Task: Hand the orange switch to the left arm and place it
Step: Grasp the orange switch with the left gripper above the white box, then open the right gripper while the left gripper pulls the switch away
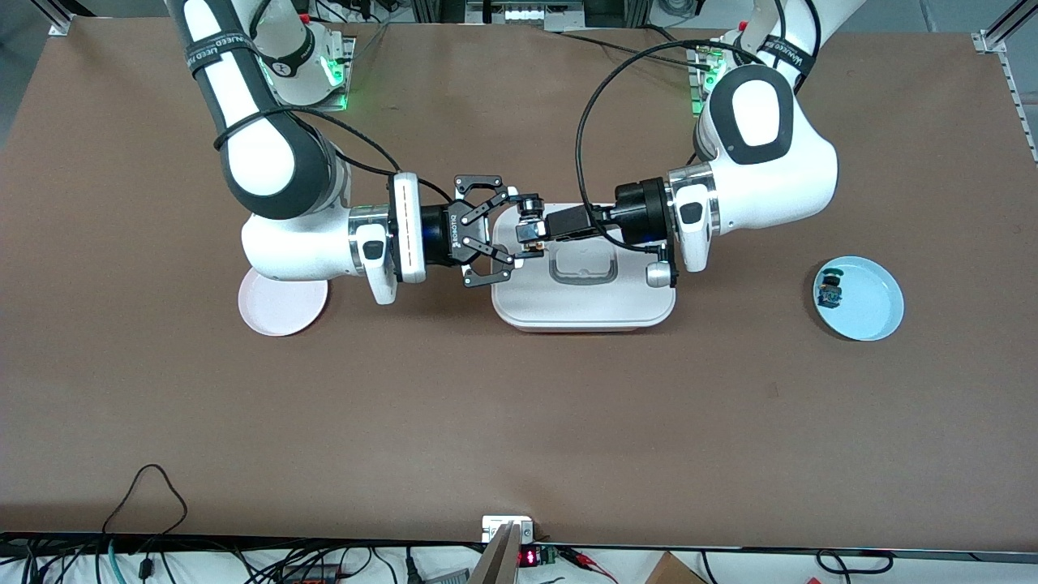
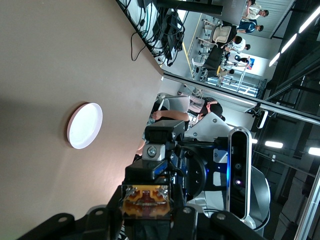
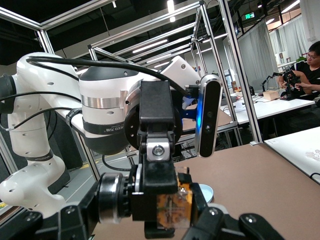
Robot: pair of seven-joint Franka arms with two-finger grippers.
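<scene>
The orange switch (image 1: 534,233) hangs in the air over the white lidded box (image 1: 584,307), above the edge of the lid toward the right arm's end. My left gripper (image 1: 530,225) reaches in level from the left arm's end and is shut on the switch. My right gripper (image 1: 519,229) comes in level from the right arm's end. Its fingers are still closed on the switch, one on each side of it. The switch shows close up in the left wrist view (image 2: 146,201) and in the right wrist view (image 3: 175,206).
A pink plate (image 1: 282,307) lies under the right arm's wrist; it also shows in the left wrist view (image 2: 85,125). A light blue plate (image 1: 876,312) toward the left arm's end holds a small blue-and-green switch (image 1: 829,292). Cables run along the table edge nearest the front camera.
</scene>
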